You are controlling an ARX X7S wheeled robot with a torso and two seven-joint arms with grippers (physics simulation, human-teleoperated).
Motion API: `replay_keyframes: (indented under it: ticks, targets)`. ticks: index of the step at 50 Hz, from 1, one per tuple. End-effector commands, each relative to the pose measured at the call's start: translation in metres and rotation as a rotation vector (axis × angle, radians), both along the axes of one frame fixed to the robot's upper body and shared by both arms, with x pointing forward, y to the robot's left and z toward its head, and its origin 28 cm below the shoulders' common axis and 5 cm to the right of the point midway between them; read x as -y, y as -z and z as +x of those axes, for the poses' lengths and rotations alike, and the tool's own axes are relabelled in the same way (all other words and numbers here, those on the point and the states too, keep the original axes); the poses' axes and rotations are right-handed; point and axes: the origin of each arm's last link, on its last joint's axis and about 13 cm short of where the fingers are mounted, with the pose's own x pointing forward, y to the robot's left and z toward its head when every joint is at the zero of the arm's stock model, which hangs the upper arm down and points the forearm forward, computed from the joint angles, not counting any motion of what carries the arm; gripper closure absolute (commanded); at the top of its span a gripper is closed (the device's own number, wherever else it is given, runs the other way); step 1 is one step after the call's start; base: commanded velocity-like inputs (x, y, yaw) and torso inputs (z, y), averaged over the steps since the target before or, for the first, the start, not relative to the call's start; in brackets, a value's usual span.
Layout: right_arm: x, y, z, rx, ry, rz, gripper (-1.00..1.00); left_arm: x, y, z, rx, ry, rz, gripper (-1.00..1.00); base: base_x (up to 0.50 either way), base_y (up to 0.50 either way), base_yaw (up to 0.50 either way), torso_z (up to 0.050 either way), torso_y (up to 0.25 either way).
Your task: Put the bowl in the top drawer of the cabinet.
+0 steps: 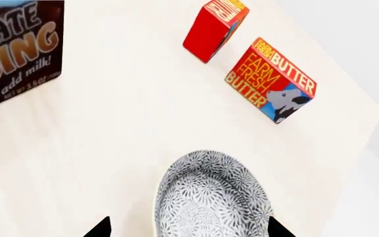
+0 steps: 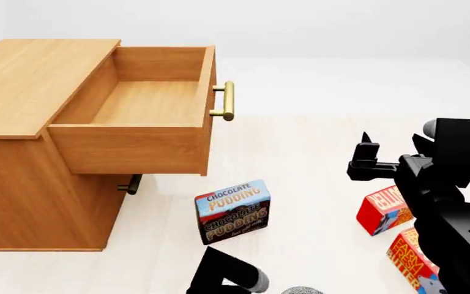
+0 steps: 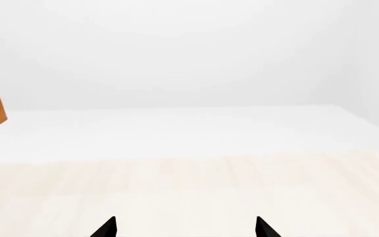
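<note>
White, blue-grey lace-patterned bowl [image 1: 212, 197] between wide-spread left jaws; right jaws likewise spread, empty.

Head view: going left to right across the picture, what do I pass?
The cabinet → the top drawer, pulled open → its brass handle → the chocolate pudding box → the right tool → the red butter boxes. The bowl barely shows at the bottom edge.
</note>
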Motion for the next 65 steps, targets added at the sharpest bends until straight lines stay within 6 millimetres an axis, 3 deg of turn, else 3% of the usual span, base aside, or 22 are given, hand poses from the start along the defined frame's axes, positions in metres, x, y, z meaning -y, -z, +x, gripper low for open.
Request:
replay_keyframes:
  ticks: [1,22,45,65]
  targets:
    - [0.000,0.002,0.000,-0.002,-0.005,0.008,-1.00,0.003,0.011,0.011,-0.063,-0.010,0.007,-1.00,0.00,0.00,0.00,0.000,0.000]
    - [-0.001,0.005,-0.008,0.003,-0.051,0.024,-1.00,0.019,0.027,0.036,-0.106,0.001,0.055,-1.00,0.00,0.00,0.00,0.000,0.000]
    - [-0.004,0.006,-0.010,0.009,-0.065,0.024,-1.00,0.033,0.034,0.039,-0.102,0.041,0.130,-1.00,0.00,0.00,0.00,0.000,0.000]
    - [-0.003,0.009,-0.010,0.002,-0.065,0.025,-1.00,0.041,0.059,0.042,-0.095,0.045,0.257,-1.00,0.00,0.00,0.00,0.000,0.000]
